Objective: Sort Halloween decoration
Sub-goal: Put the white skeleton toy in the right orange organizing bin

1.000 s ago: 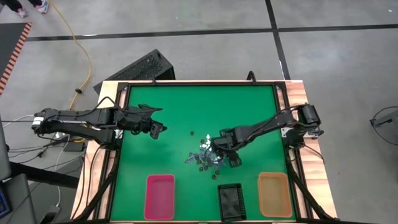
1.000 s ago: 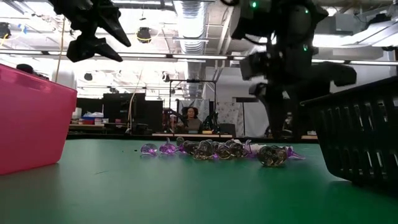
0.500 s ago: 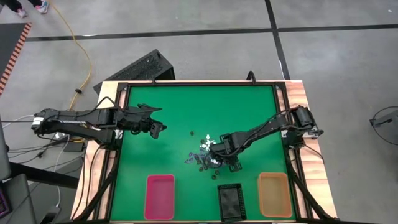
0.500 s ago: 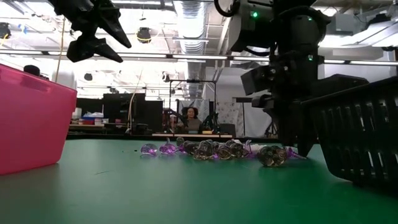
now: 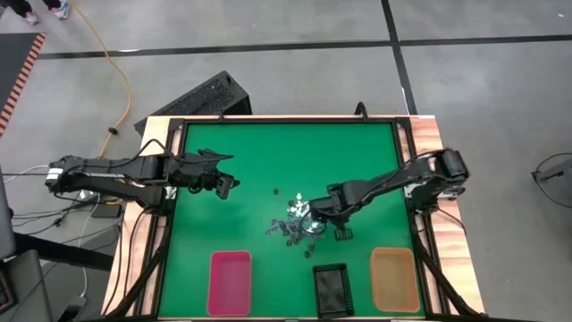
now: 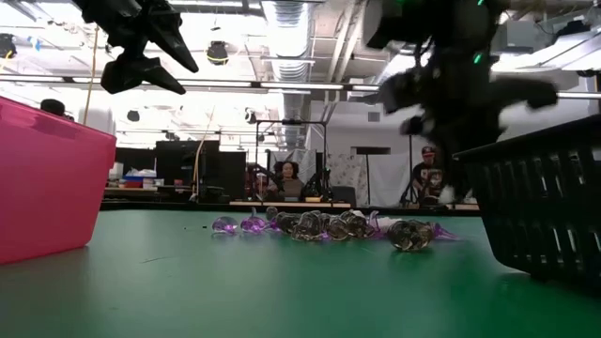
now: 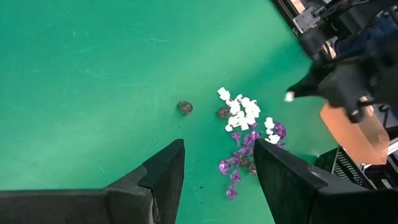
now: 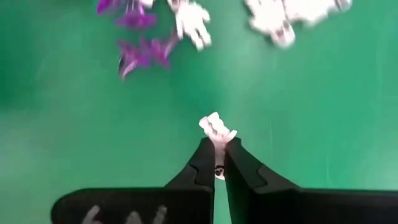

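The Halloween decoration is a small heap of white, purple and dark trinkets (image 5: 298, 224) lying on the green mat mid-table, also seen in the low view (image 6: 329, 226) and the left wrist view (image 7: 245, 127). My right gripper (image 5: 334, 217) hangs just right of the heap, pointing down, shut on one white trinket (image 8: 216, 126). My left gripper (image 5: 231, 185) waits open, high over the mat's left part (image 7: 217, 158), with nothing between its fingers. My right gripper pinches a white trinket between the free ends of its two fingers (image 8: 205, 155). The fingers come from above, pointing down. The trinket's lumpy end (image 8: 217, 123) juts out past the fingertips. It is lifted clear of the mat, apart from the heap.
Three trays stand along the near edge: pink (image 5: 230, 283), black slotted (image 5: 330, 289) and orange (image 5: 393, 278). One dark trinket (image 7: 185, 107) lies alone, on the far side of the heap. A black frame rims the green mat (image 5: 241, 152).
My right gripper has dipped to the mat at the heap's right side, shut on a white trinket, then risen and moved slightly toward the table's right edge, rolling a little. The trinket has come up clear of the mat with it.
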{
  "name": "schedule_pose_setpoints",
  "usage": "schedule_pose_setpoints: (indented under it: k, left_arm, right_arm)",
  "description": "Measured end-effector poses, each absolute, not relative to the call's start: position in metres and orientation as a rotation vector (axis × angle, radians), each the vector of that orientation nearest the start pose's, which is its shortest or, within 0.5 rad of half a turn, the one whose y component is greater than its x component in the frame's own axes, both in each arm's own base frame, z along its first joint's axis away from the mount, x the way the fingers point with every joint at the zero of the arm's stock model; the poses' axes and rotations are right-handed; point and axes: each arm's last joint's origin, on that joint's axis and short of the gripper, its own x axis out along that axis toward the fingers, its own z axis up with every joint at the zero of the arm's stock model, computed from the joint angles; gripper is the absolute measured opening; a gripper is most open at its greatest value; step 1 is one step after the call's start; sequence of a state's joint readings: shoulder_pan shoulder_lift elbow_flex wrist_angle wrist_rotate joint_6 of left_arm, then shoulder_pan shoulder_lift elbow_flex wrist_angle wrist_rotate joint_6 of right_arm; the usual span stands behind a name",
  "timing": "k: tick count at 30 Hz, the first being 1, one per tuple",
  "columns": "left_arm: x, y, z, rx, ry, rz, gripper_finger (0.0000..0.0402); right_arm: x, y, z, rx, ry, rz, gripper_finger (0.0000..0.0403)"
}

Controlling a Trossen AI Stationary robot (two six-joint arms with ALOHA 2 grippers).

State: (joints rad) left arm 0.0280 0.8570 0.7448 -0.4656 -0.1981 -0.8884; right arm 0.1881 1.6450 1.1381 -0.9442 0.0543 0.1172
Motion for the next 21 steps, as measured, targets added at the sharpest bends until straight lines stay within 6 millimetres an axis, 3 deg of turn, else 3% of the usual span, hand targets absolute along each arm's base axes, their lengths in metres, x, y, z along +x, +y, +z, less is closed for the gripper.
schedule_pose_setpoints:
  k: [4,12,17,21]
  left_arm:
    - [0.178,0.011,0.283,-0.823,0.438,0.46,0.0183]
    - [0.178,0.01,0.283,-0.826,0.44,0.454,0.0183]
    - [0.178,0.01,0.283,-0.834,0.439,0.457,0.0183]
    - [0.178,0.01,0.283,-0.863,0.432,0.465,0.0183]
  right_arm:
    - [0.259,0.065,0.24,0.116,1.426,-0.03,0.0035]
    - [0.178,0.112,0.295,0.518,1.392,-0.148,0.004]
    - [0.143,0.136,0.302,0.682,1.428,-0.251,0.0041]
    - [0.132,0.155,0.296,0.689,1.468,-0.309,0.0042]
